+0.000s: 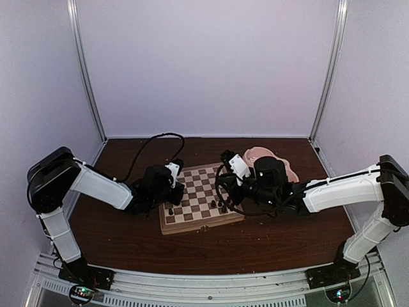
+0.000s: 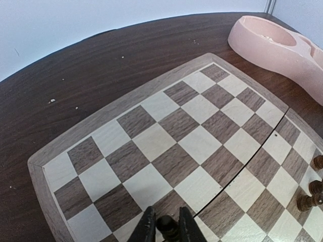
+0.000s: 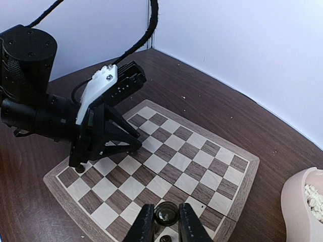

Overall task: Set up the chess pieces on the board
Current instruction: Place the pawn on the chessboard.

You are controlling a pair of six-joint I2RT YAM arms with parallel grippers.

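The board (image 1: 195, 182) lies mid-table, with a few dark chess pieces (image 1: 223, 204) on its right side and one (image 1: 170, 210) near its left front corner. My left gripper (image 1: 173, 195) is low over the board's left part. In the left wrist view its jaws (image 2: 166, 228) stand close on either side of a dark chess piece (image 2: 167, 225) above the board (image 2: 166, 131). My right gripper (image 3: 165, 222) is shut on a dark chess piece (image 3: 165, 214), seen from above, over the board's (image 3: 166, 151) near edge. Another dark piece (image 3: 164, 239) stands just below it.
A pink double bowl (image 1: 271, 158) sits at the board's back right and holds small cream pieces (image 3: 315, 196). Three dark pieces (image 2: 314, 187) line the board's right edge in the left wrist view. Grey walls close in the back and sides.
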